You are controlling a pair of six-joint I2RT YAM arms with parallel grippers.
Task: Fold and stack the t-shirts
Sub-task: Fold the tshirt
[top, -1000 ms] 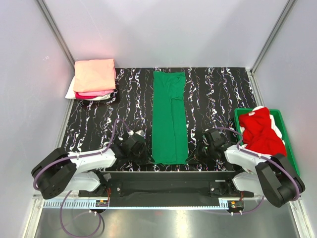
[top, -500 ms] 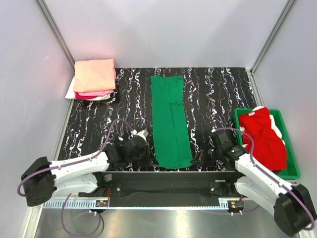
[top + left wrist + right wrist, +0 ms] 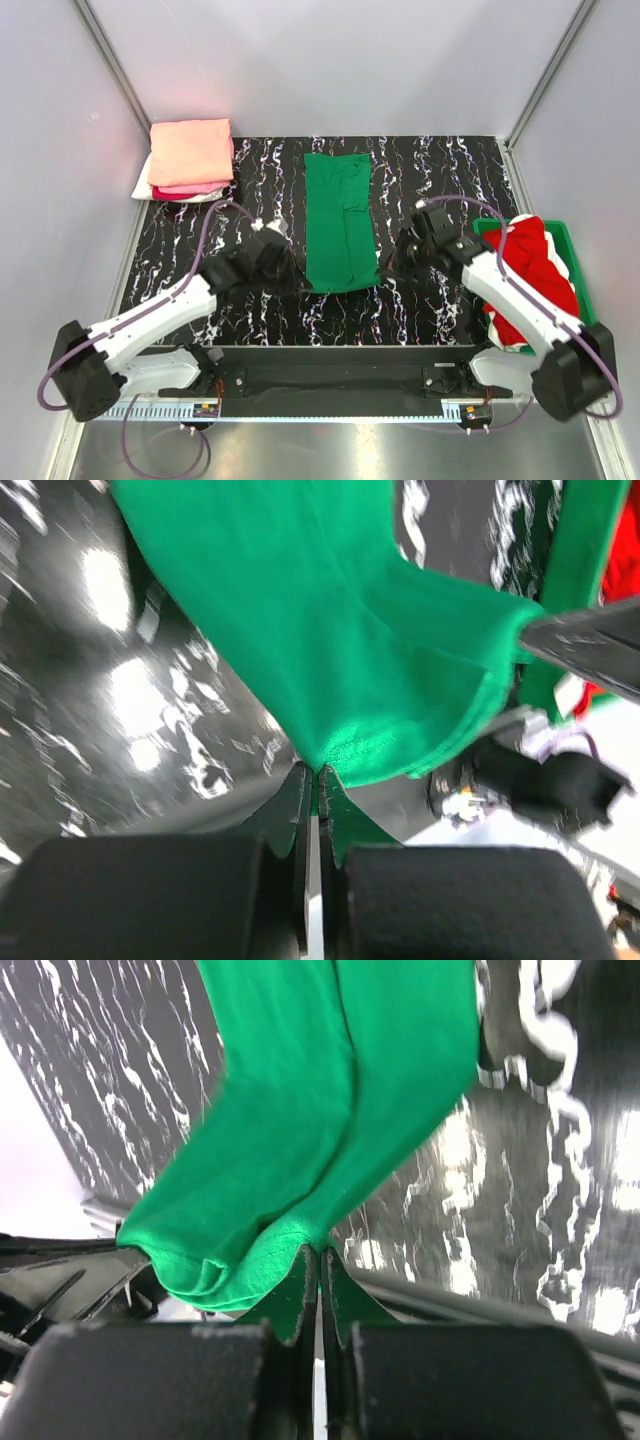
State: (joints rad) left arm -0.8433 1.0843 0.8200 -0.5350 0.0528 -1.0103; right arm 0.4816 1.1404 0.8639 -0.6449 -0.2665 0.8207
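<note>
green t-shirt [image 3: 340, 225]: long strip, centre, near hem raised | peach-topped stack [image 3: 190, 152]: far-left | red t-shirt [image 3: 536, 266]: crumpled, right

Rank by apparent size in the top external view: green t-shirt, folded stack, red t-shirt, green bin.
1. green bin, judged by its outline, though mostly covered
2. green t-shirt
3. folded stack and red t-shirt: these look alike, and the red one is partly hidden, so unranked

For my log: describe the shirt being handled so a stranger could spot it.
Look at the middle of the black marbled table. A long green shirt lies there, its near hem pinched by the left fingers and right fingers. Unlike the folded stack at the far left and the crumpled red shirt at right, it lies stretched out.
</note>
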